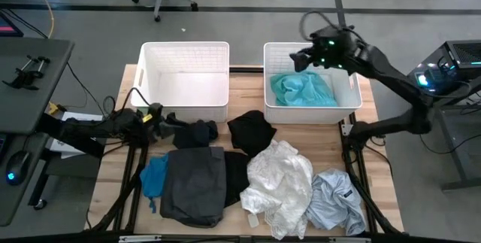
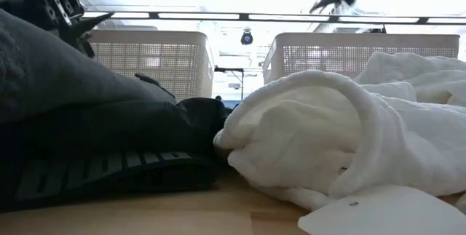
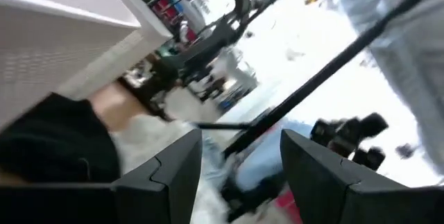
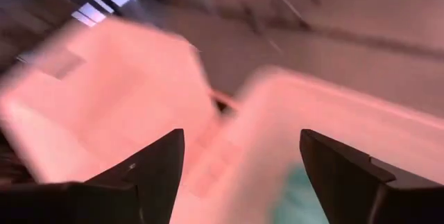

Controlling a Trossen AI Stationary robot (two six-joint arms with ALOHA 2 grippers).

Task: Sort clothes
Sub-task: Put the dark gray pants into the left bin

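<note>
Several garments lie on the wooden table: a dark navy one (image 1: 194, 132), a black one (image 1: 252, 132), a bright blue one (image 1: 154, 175), a dark grey one (image 1: 195, 186), a white one (image 1: 278, 177) and a pale grey-blue one (image 1: 338, 200). A teal garment (image 1: 304, 90) lies inside the right basket (image 1: 353, 96). The left basket (image 1: 184, 51) holds nothing. My left gripper (image 1: 160, 119) is open and empty, raised well above the table's left; it also shows in its wrist view (image 3: 239, 141). My right gripper (image 1: 301, 59) is open and empty above the right basket's left part.
Both white lattice baskets stand side by side at the table's far edge. The clothes cover the table's middle and near part. A paper tag (image 2: 386, 217) sticks out from under the white garment. Bare wood (image 1: 113, 175) shows along the table's left side.
</note>
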